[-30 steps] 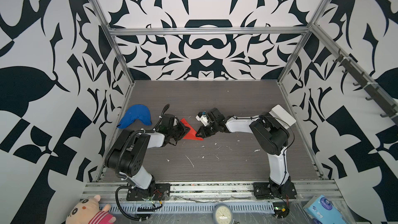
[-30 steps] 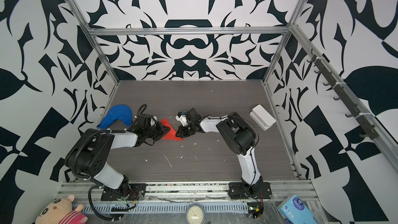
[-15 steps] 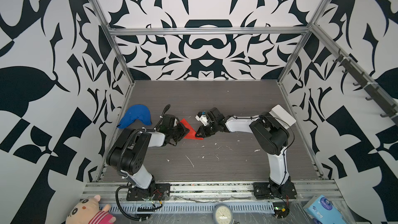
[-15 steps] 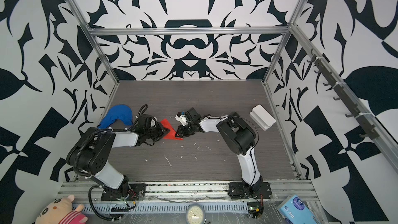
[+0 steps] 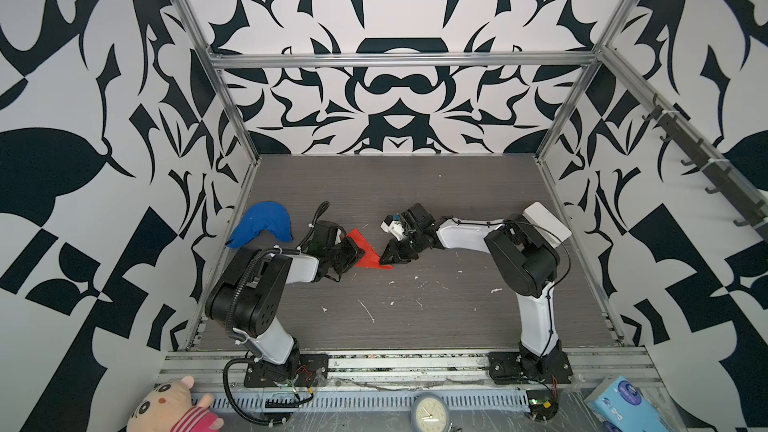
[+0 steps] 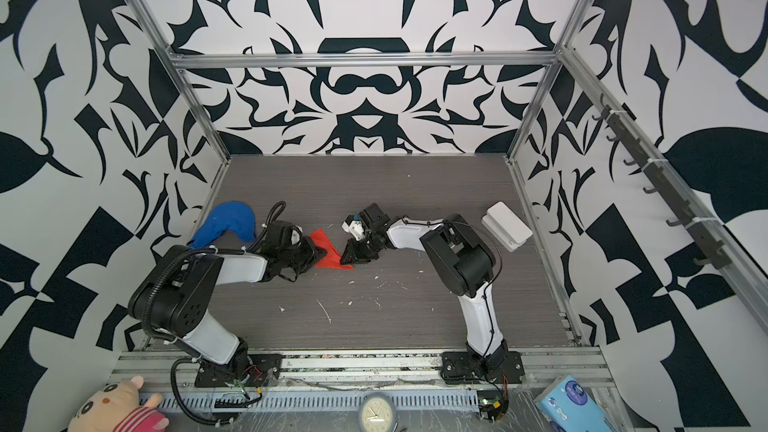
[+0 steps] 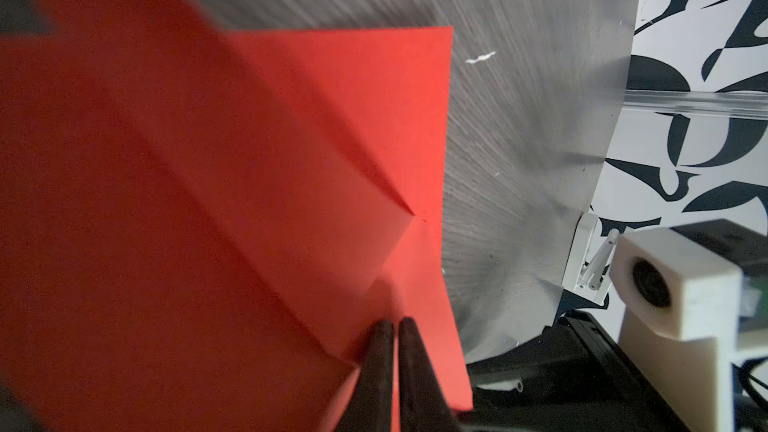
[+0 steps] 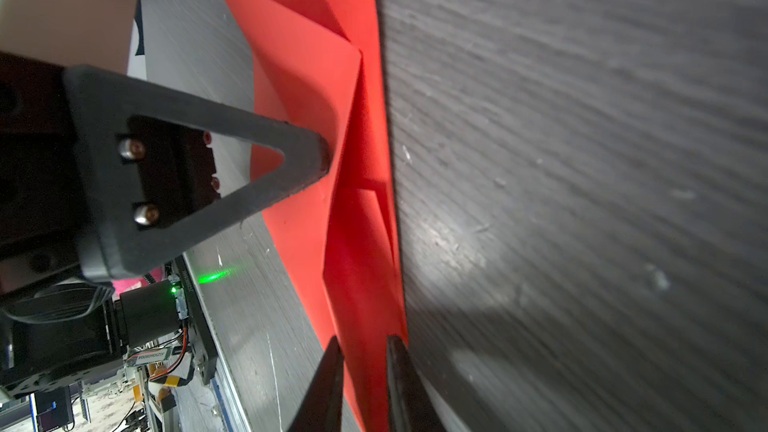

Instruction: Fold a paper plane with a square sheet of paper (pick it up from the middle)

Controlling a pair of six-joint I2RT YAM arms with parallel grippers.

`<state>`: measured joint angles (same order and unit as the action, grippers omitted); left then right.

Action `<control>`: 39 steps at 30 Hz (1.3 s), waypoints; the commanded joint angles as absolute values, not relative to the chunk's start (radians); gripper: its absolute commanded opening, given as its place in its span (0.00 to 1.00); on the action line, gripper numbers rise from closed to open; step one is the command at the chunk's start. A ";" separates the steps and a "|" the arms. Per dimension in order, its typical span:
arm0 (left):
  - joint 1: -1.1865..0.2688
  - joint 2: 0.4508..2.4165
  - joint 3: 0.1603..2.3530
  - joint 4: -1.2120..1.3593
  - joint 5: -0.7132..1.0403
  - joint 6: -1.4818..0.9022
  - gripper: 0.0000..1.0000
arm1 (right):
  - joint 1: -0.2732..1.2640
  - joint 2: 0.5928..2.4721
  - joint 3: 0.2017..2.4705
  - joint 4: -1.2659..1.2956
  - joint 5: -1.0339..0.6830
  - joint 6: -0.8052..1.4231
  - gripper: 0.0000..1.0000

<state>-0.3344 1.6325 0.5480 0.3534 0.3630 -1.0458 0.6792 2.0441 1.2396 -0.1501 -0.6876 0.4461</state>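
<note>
Blue cloth lump (image 5: 262,224) left of centre. Left claw (image 7: 392,326) pressed together, pinching edge of folded red paper (image 5: 368,255), creased, on surface (image 5: 415,317) mid-frame in both top views. Right claw (image 8: 363,347) slightly spread, straddling paper's right tip, no grip. White box (image 5: 546,222) far right.

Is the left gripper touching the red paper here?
Touching. The left wrist view shows the left gripper shut on the red paper, pinching its edge.
</note>
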 commanded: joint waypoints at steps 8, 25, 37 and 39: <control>-0.336 1.668 0.575 0.321 0.356 -1.029 0.10 | 0.687 1.957 1.276 -0.254 -0.598 0.401 0.17; -0.335 1.663 0.587 0.324 0.360 -1.031 0.15 | 0.699 2.020 1.261 -0.268 -0.572 0.356 0.12; -0.334 1.667 0.594 0.320 0.371 -1.028 0.15 | 0.698 1.968 1.263 -0.219 -0.581 0.355 0.15; -0.334 1.668 0.592 0.320 0.372 -1.025 0.16 | 0.698 1.954 1.271 -0.207 -0.569 0.356 0.17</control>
